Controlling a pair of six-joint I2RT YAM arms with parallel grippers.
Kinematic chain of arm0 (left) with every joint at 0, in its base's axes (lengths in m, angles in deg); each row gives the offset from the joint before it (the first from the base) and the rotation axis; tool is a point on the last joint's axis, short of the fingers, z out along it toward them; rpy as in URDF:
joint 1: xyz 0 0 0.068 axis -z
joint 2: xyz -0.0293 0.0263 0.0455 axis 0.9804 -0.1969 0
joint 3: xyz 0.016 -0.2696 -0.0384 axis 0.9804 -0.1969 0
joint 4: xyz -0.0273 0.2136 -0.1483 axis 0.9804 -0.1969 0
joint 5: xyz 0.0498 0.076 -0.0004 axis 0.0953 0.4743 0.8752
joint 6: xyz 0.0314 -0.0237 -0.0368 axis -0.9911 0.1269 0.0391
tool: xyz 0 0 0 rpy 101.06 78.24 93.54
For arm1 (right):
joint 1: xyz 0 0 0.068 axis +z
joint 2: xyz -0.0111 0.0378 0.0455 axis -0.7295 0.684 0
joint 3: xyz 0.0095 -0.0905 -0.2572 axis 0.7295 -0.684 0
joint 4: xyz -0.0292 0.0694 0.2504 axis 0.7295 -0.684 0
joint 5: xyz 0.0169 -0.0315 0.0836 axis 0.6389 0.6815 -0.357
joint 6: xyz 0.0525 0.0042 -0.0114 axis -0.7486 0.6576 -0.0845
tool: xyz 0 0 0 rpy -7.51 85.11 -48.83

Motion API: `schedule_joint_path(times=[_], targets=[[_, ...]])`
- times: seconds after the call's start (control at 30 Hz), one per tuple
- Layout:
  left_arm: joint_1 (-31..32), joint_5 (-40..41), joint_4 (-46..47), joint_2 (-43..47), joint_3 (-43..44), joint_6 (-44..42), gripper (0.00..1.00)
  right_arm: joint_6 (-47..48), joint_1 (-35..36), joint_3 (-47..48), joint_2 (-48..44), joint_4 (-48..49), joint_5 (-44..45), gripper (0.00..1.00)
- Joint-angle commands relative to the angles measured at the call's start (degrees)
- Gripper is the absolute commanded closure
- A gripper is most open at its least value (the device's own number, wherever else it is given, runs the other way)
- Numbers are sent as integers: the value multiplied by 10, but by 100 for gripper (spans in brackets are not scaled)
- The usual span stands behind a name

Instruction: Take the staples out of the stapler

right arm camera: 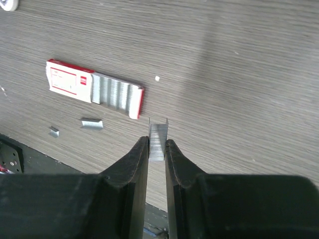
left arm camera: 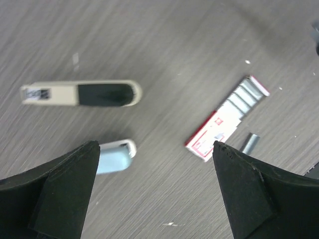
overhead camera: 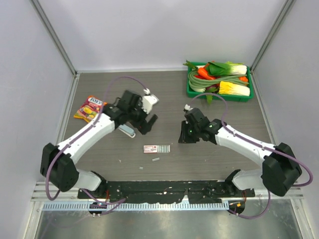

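Observation:
The stapler [overhead camera: 126, 130] lies open on the table under my left arm. In the left wrist view its white and dark underside [left arm camera: 79, 94] and its pale blue top [left arm camera: 114, 155] lie apart, side by side. My left gripper [overhead camera: 146, 122] is open and empty above the table, to the right of the stapler; in its own view [left arm camera: 154, 194] the stapler's pale blue top and one end of a box of staples show between the fingers. My right gripper [overhead camera: 183, 135] is shut on a short silvery strip of staples [right arm camera: 159, 130], held just above the table. More loose staples [right arm camera: 92, 123] lie near the front edge.
A small pink-and-white box [overhead camera: 157, 148] with a drawer of staple strips lies between the grippers; it also shows in the wrist views [left arm camera: 227, 119] [right arm camera: 94, 88]. A green tray of vegetables [overhead camera: 191, 92] stands at the back right. A candy packet [overhead camera: 89, 108] lies at the left.

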Motion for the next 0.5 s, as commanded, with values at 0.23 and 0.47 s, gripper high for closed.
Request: schedule_joint_path(times=[0.23,0.47], targets=[[-216,-162,-67,92,-76,13,0,-70,134,106,136,58,94,99],[-228,-149,-39,115,-119,4,0,-94,182,169,218,34,145,99]])
